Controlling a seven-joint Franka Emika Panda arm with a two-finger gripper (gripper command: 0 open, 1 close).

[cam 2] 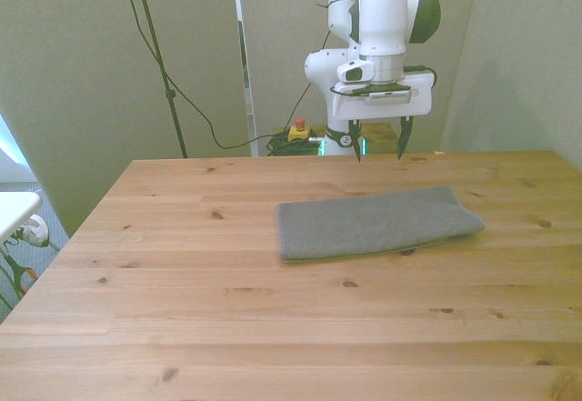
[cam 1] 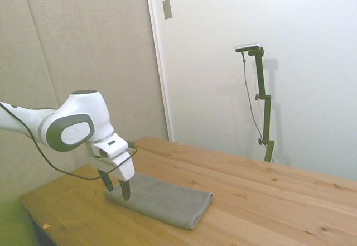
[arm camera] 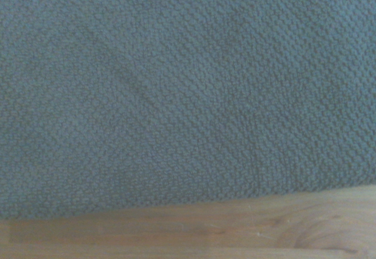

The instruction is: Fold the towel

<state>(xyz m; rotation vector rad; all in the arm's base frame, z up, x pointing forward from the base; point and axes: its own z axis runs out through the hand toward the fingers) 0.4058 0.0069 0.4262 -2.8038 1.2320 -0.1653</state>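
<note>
The towel (cam 2: 377,223) is a plain grey-brown cloth lying flat on the wooden table (cam 2: 227,310) as a long doubled strip, toward the front view's right. In the side view the towel (cam 1: 164,200) shows a rounded thick edge at its right end. My gripper (cam 2: 378,143) hangs open just above the towel's far edge, with nothing between its fingers. In the side view the gripper (cam 1: 117,186) hovers over the towel's left end. The wrist view is filled with the towel's weave (arm camera: 176,94), with a strip of table wood (arm camera: 205,229) along one side.
A red and yellow button box (cam 2: 297,130) and cables sit behind the table's far edge. Bare wood stretches across the table on the front view's left and toward the camera.
</note>
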